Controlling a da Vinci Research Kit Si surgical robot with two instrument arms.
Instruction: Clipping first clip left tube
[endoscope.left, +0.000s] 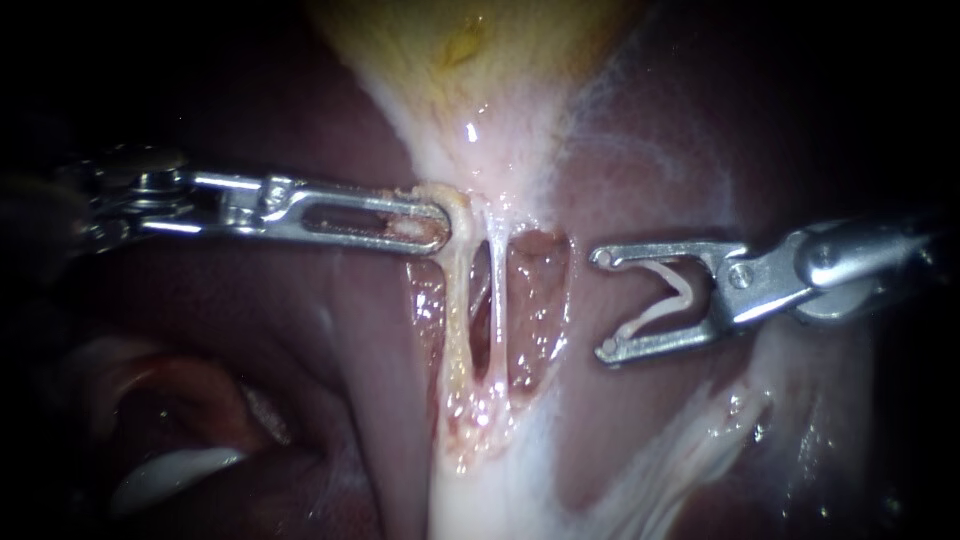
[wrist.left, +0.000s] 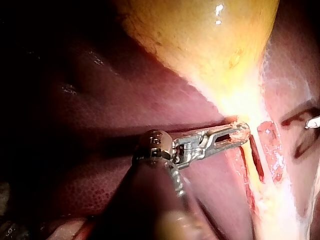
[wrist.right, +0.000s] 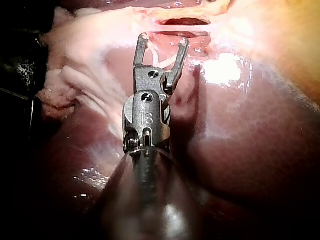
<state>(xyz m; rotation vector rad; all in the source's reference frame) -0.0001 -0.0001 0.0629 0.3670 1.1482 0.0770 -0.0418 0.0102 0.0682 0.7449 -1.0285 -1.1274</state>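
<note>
Endoscope view, centre frame: left tube and right tube stand bare in the window below the gallbladder at top centre; nothing fastened on either. Left instrument, entering mid-left, jaws clenched on pale tissue at the upper end of the left tube. Right instrument, mid-right, jaws wide apart but cradling an open clip between them, both jaws touching it; it sits clear of both tubes, over liver. Judgement: clip loaded only; approach, straddling the left tube and closing all remain.
</note>
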